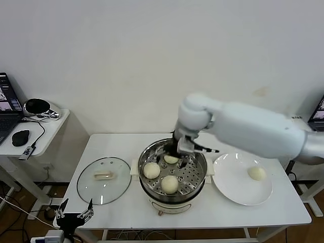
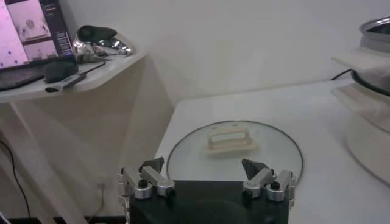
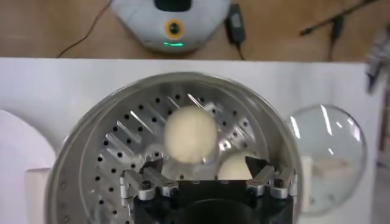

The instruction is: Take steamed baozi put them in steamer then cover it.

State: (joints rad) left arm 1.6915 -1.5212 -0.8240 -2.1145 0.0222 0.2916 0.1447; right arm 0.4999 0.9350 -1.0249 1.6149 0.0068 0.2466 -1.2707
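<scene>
Steamer work is well along: the round stainless-steel steamer [image 1: 173, 177] with its perforated tray and cream-white base stands in the middle of the white worktop [image 1: 121, 210], and three of the smooth cream-white steamed baozi sit on the tray, one on the left [image 1: 151, 170], one at the near side [image 1: 169, 184] and one at the far side [image 1: 171, 159]. The fourth bun [image 1: 257, 173] lies on the flat white plate [image 1: 238, 190] just right of the pot, apart from everything else.

The right gripper [image 1: 186, 148] hangs over the far part of the tray, right above the far bun. In its wrist view its jaws stand apart with nothing between them [image 3: 207, 175], and two buns show on the tray beneath, so this looks like a release just made, with the bun set into the free far spot so the three do not crowd.

The round clear glass cover [image 1: 104, 180] with metal rim and cream-white bar handle lies flat on the worktop left of the steamer, handle up, kept out of the way while the pot is loaded. The left gripper [image 1: 74, 216] waits off the near left edge, low, jaws open and empty [image 2: 207, 178], facing that handle, probably placed to lift the lid once the last bun is in.
</scene>
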